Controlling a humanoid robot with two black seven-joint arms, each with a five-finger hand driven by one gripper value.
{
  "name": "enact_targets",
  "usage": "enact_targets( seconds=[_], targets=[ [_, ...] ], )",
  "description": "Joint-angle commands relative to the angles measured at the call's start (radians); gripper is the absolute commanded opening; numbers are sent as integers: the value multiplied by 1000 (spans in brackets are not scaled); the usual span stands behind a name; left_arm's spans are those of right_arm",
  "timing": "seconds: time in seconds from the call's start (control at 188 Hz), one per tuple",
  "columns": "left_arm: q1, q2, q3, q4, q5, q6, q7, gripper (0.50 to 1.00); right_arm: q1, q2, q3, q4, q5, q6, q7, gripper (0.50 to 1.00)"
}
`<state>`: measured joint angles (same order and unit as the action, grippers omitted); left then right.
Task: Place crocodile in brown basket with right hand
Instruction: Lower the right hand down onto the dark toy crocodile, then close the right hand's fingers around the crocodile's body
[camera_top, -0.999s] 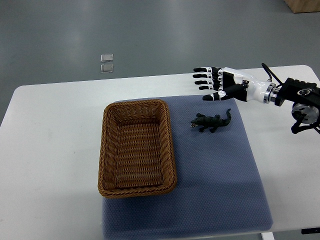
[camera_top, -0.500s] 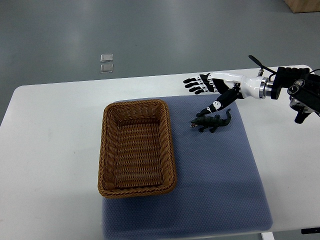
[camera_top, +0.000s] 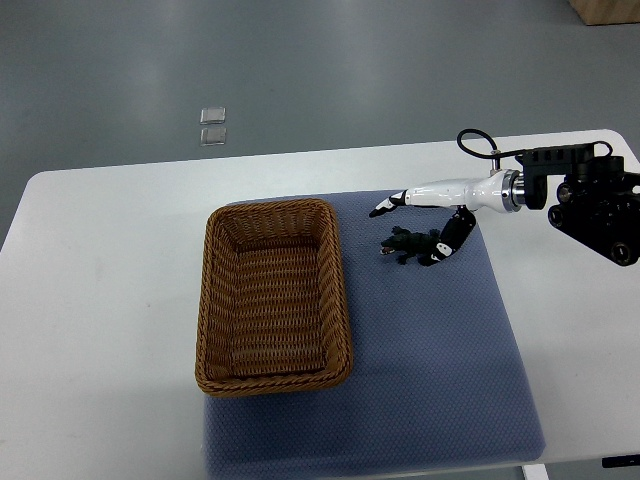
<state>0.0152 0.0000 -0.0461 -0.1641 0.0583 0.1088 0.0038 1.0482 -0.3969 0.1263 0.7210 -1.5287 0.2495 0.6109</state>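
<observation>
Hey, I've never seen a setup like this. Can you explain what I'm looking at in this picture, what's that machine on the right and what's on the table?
This is a single camera view, looking steeply down on a white table, with the robot off to the right. The black and white thing coming in from the right edge is the humanoid robot's right arm, ending in its right hand, which has fingers like a person's. A blue-grey mat lies on the table. On the mat stand an empty brown wicker basket and, to its right, a small dark toy crocodile. The hand is open and reaches over the crocodile, thumb by its tail. Nothing is lifted yet, and I cannot tell whether the hand touches the toy. The left arm is out of view.
</observation>
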Motion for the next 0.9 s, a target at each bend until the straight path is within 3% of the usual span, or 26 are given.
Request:
enact_targets(
  seconds=[0.0,0.154,0.276,0.893],
  targets=[
    [0,0,0,0,0,0,1,1000,33,6,-118,-9,-8,-88,0,924],
    [0,0,0,0,0,0,1,1000,70,33,-238,-49,-11,-197,0,921],
    [0,0,0,0,0,0,-1,1000,82,61,-290,-94,-11,-240,0,921],
    [0,0,0,0,0,0,-1,1000,78,99,-312,-155,-41,-246,0,913]
  ],
)
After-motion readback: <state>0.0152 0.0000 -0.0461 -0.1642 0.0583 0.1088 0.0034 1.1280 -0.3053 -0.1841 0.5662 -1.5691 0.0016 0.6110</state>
